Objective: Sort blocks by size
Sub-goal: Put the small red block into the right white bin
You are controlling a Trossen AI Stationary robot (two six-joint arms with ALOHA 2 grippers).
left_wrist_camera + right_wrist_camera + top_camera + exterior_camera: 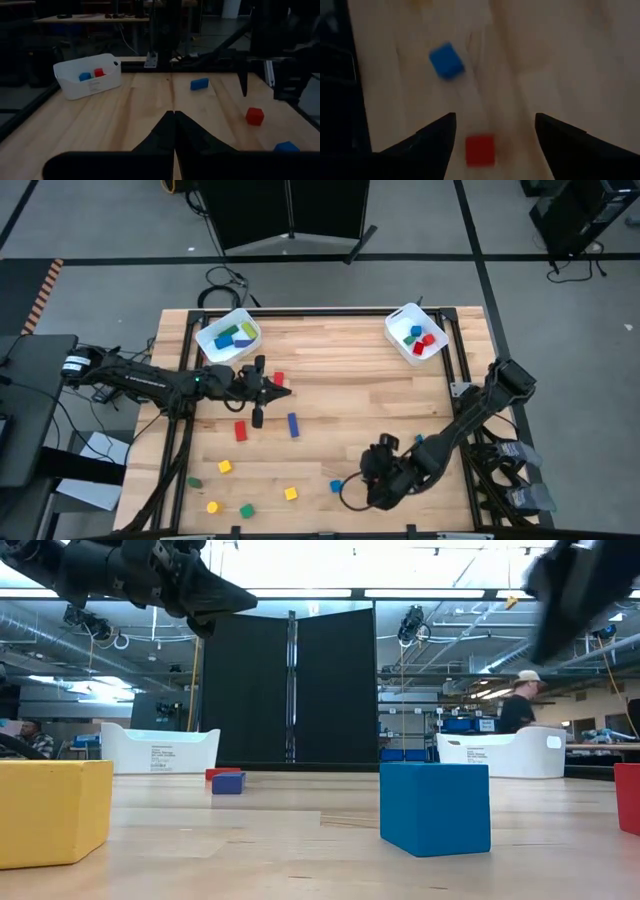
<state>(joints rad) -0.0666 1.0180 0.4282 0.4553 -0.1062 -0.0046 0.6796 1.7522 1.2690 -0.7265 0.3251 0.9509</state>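
Observation:
Several small blocks lie on the wooden table: a red one (278,378), a red one (240,430), a blue bar (293,424), and yellow, green and blue cubes near the front edge. My left gripper (283,392) is shut and empty (174,114), just on the near side of the red block. My right gripper (365,485) is open above the table at the front right. In the right wrist view (495,120) a red cube (480,150) lies on the table below the gap between its fingers, with a blue cube (446,60) beyond it.
A white bin (228,337) at the far left holds blue, green and yellow bars. A white bin (417,335) at the far right holds blue and red cubes. In the low view a yellow block (50,810) and a blue cube (435,808) stand close. A person (518,705) is in the room behind.

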